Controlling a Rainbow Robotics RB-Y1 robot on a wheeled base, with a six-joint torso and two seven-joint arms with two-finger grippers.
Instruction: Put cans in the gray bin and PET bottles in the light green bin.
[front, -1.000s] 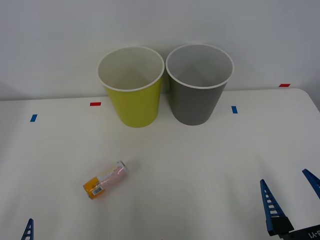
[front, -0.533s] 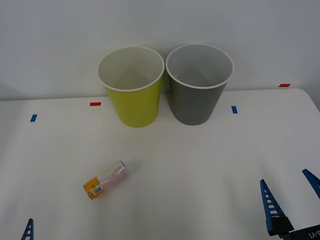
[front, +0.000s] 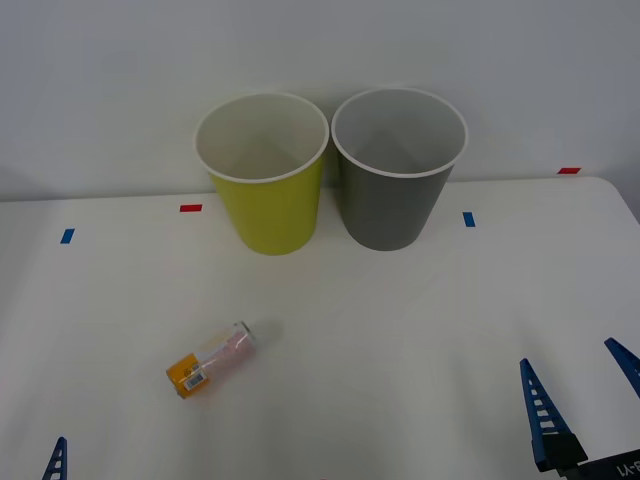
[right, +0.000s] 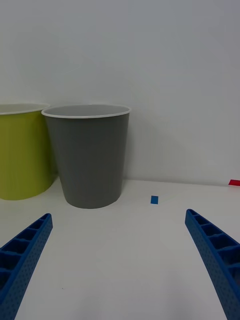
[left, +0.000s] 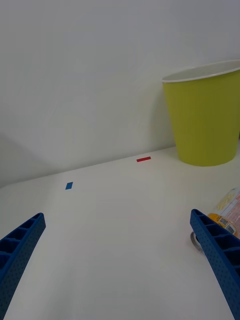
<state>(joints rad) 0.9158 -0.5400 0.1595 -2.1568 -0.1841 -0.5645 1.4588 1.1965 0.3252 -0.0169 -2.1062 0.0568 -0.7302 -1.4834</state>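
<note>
— One can lies on its side on the surface, well apart from the gray bin. Status?
— Nothing sorted yet. Green bin looks empty. Left gripper and right gripper hover well above the table, jaws spread, holding nothing. Remaining: grasp can, deposit in gray bin.

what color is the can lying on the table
The can is orange at one end, pale pink-white at the other, with a silver top; the front view shows it best.
</note>
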